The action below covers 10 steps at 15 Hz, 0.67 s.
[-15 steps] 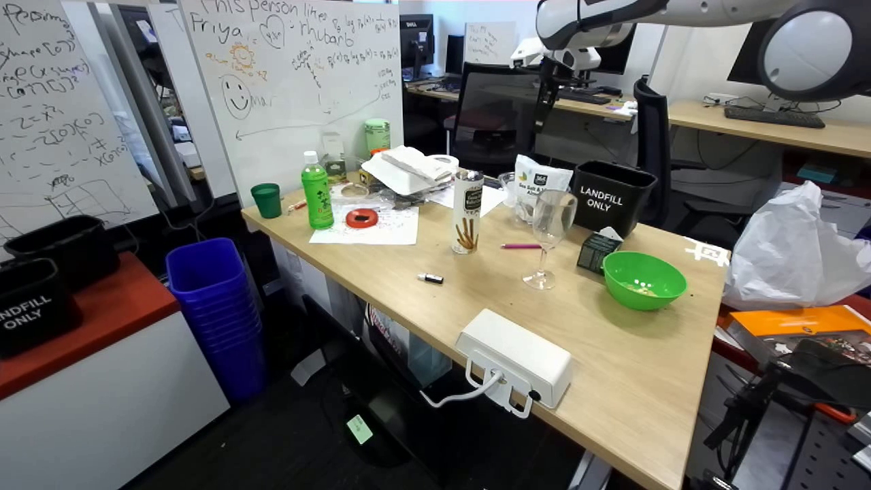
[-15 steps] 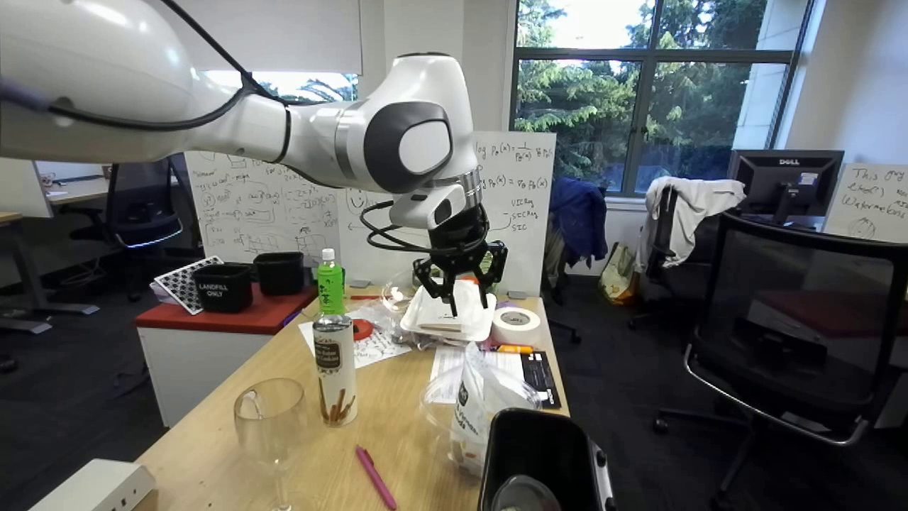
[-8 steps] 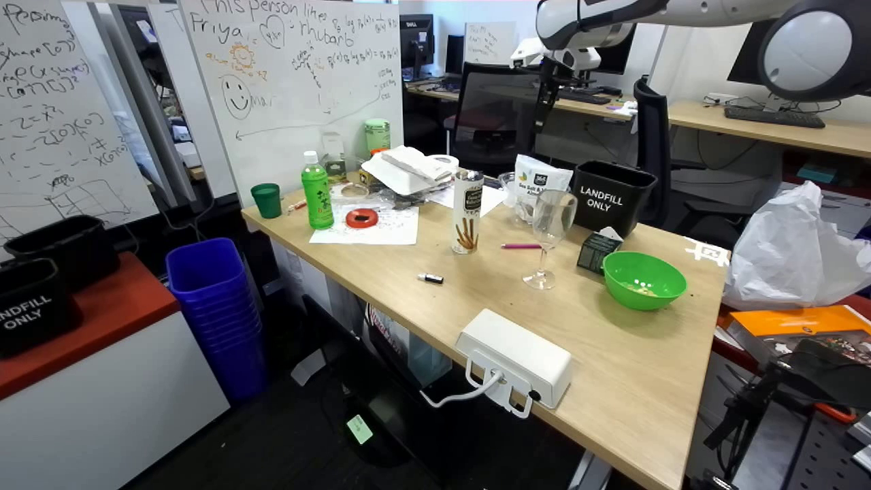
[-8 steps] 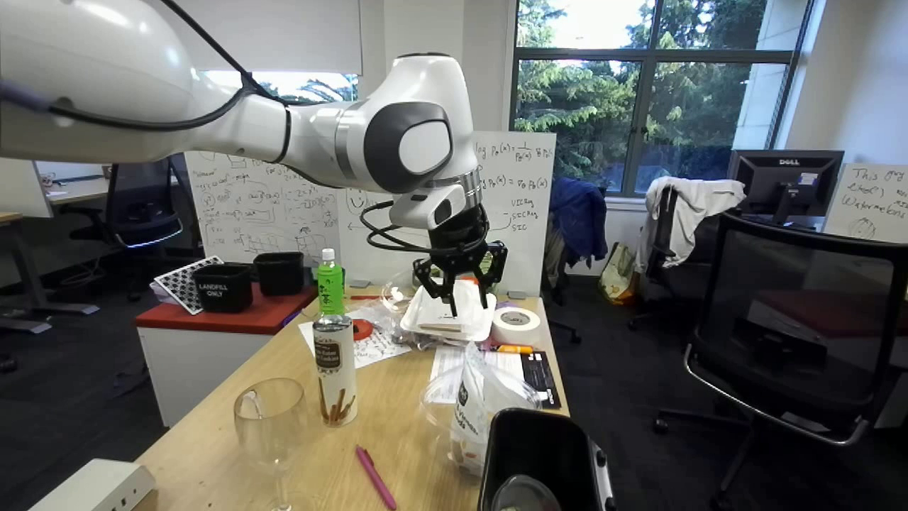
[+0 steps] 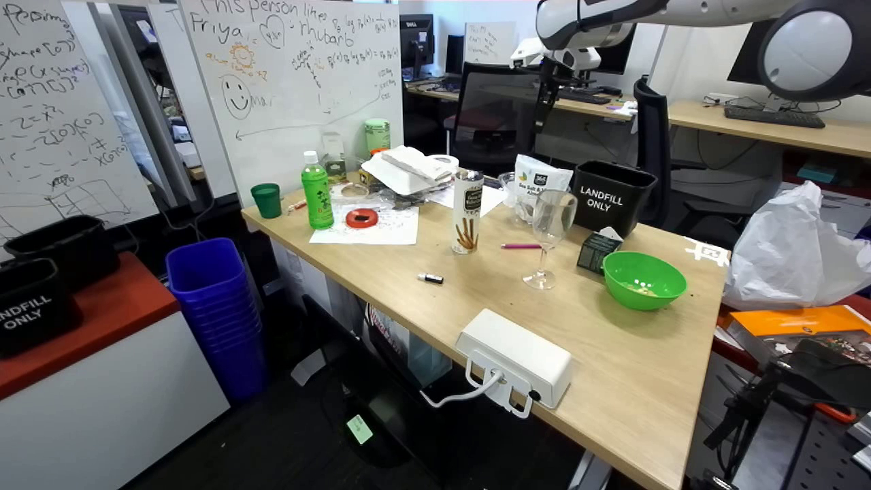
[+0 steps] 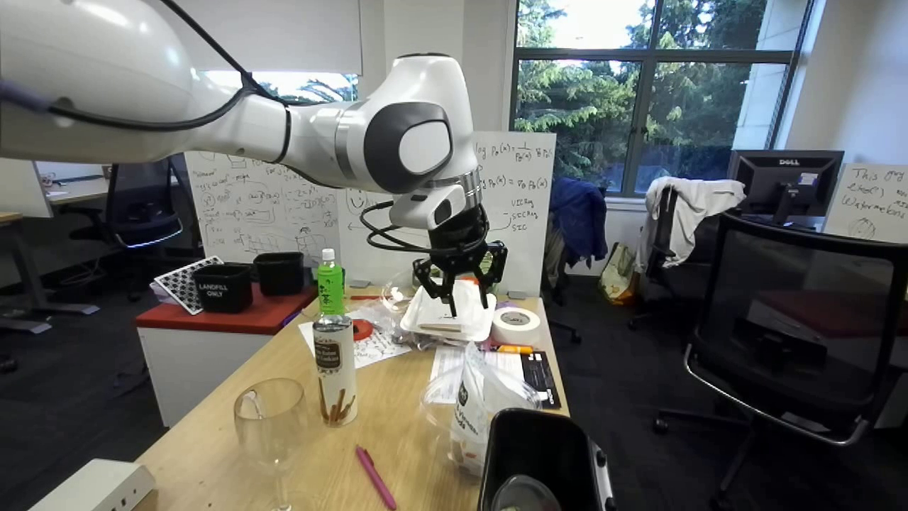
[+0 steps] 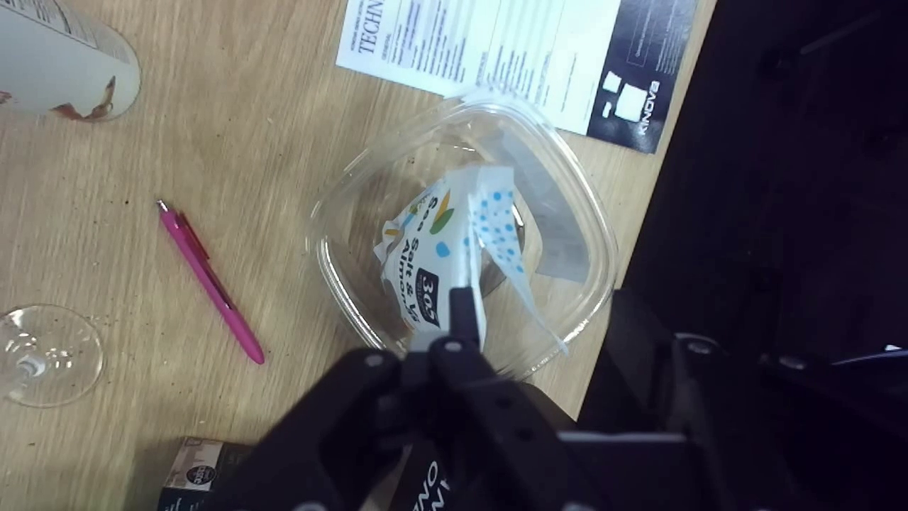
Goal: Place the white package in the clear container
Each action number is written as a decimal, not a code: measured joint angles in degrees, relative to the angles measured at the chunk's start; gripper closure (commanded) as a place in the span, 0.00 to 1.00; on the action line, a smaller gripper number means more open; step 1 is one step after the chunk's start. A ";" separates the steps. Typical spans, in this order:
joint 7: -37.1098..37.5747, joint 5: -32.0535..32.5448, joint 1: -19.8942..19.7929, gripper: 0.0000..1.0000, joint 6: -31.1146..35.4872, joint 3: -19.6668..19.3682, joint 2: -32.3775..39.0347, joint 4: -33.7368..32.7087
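A whiteboard (image 5: 306, 95) is bordering the wooden tabletop (image 5: 612, 361); the pincer (image 6: 469, 310) is hovering, jaws spread; the clear container (image 7: 348, 305) is holding the white almond bag (image 7: 436, 248).

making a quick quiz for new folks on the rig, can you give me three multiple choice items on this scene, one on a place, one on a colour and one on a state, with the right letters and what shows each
1. Where is the white bag in relation to the clear tub?
A) underneath it
B) inside it
C) beside it, outside the wall

2. What colour is the pen in the wrist view?
A) pink
B) yellow
C) green

3. How does the tool stand?
A) shut on the white bag
B) shut on nothing
C) open

Right letters:
1. B, since the wrist view looks down into the clear tub and shows the white bag within its walls.
2. A, since its whole barrel shows bright pink there.
3. C, since an exterior view shows a gap between its jaws, with nothing held.
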<state>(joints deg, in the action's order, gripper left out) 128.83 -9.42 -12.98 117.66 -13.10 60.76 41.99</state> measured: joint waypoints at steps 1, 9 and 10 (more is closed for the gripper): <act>-0.62 0.00 0.00 0.12 0.04 0.01 -0.04 0.00; -17.23 -0.33 -0.49 0.00 2.86 1.23 -3.99 1.39; -20.10 -0.60 -0.64 0.00 3.19 1.73 -4.78 2.39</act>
<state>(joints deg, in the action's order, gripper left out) 108.73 -10.02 -13.62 120.84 -11.36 55.98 44.38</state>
